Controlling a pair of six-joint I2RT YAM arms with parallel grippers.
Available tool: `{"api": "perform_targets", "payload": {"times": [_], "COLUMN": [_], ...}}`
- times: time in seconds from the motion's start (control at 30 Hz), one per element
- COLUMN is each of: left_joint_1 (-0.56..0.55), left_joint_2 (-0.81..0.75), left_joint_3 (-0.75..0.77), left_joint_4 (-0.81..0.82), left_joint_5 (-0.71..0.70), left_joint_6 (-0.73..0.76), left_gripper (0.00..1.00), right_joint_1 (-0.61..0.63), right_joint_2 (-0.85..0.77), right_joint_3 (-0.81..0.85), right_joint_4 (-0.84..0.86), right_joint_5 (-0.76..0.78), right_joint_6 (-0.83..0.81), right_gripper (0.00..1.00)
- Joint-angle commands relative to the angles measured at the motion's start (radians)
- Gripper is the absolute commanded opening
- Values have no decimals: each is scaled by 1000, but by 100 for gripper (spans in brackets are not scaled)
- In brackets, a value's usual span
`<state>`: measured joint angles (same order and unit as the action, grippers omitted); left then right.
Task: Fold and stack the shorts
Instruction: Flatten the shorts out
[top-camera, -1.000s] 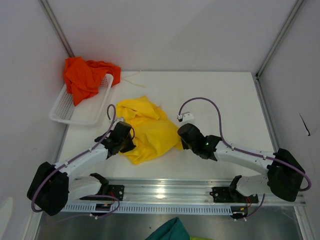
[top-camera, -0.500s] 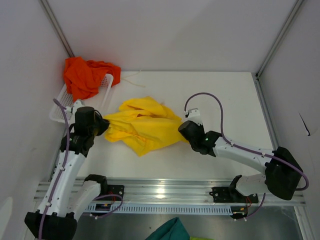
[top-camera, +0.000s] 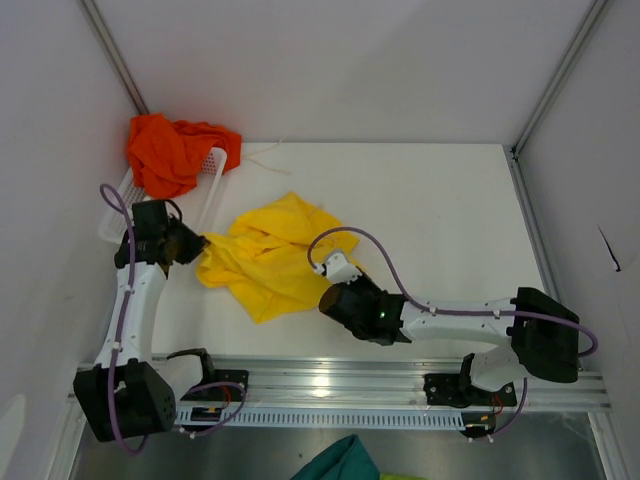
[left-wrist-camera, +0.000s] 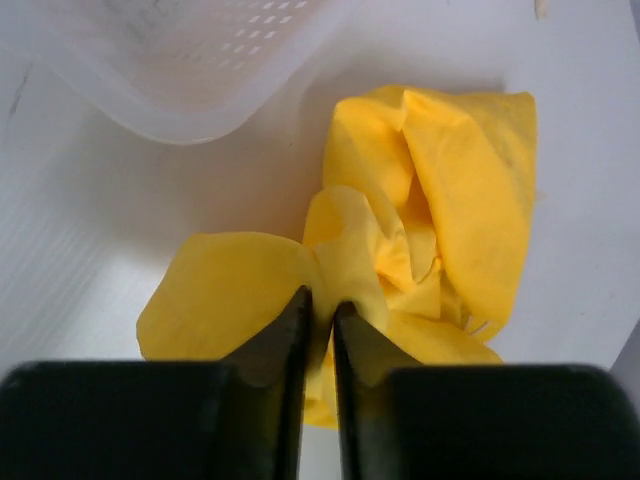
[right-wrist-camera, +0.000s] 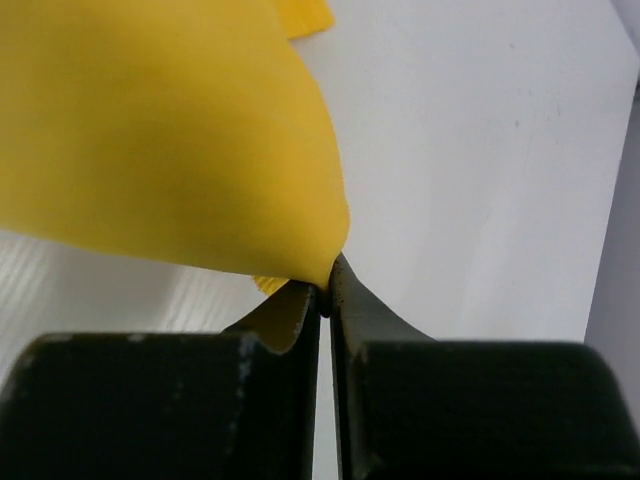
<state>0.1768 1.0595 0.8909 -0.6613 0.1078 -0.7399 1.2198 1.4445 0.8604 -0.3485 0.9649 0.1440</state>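
Note:
The yellow shorts lie crumpled at the table's left-centre. My left gripper is shut on their left edge, close to the basket. In the left wrist view the fabric is bunched between the closed fingertips of that gripper. My right gripper is shut on the near right corner. The right wrist view shows the cloth pinched at the tips of this gripper. The orange-red shorts are heaped over the far end of the white basket.
The white basket stands at the far left against the side wall. A teal-green cloth pokes up below the arms' rail. The enclosure walls close in the table on the left, right and back.
My left arm swung left toward the basket, dragging the yellow shorts' left edge with it. The right gripper kept its corner in nearly the same place.

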Motion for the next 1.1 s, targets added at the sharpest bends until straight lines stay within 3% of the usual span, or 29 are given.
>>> {"api": "perform_targets", "payload": {"times": [0.0,0.07,0.1,0.17,0.2,0.3,0.33,0.6,0.83,1.07], "left_joint_1": [7,6,3,-16,-20,-46,-57,-341,-651,-922], "left_joint_2": [-24,-50,-62,-114,-133,-208,-243,-392,-227,-104], "left_joint_3": [74,95,101,117,120,80,28,-213,-218,-98], "left_joint_4": [42,19,-4,-40,-52,-72,-72,12,81,68], "left_joint_5": [37,-14,-34,-62,-66,-31,4,29,-130,-324], "left_joint_6": [79,112,119,134,135,143,140,30,-13,45], "left_gripper": [19,48,76,90,95,97,97,96,95,97], "right_joint_1": [81,93,96,96,95,80,57,-124,-174,-218], "right_joint_2": [-29,-41,-42,-38,-39,-71,-85,-222,-266,-395], "right_joint_3": [-27,-34,-28,-1,6,14,8,-110,-170,-279], "right_joint_4": [196,215,212,206,200,203,210,238,221,243], "right_joint_5": [-14,-47,-69,-136,-155,-287,-349,-594,-640,-707], "right_joint_6": [-177,-213,-216,-216,-204,-172,-158,-34,5,83], "right_gripper": [6,12,14,19,27,40,48,62,79,82]}}
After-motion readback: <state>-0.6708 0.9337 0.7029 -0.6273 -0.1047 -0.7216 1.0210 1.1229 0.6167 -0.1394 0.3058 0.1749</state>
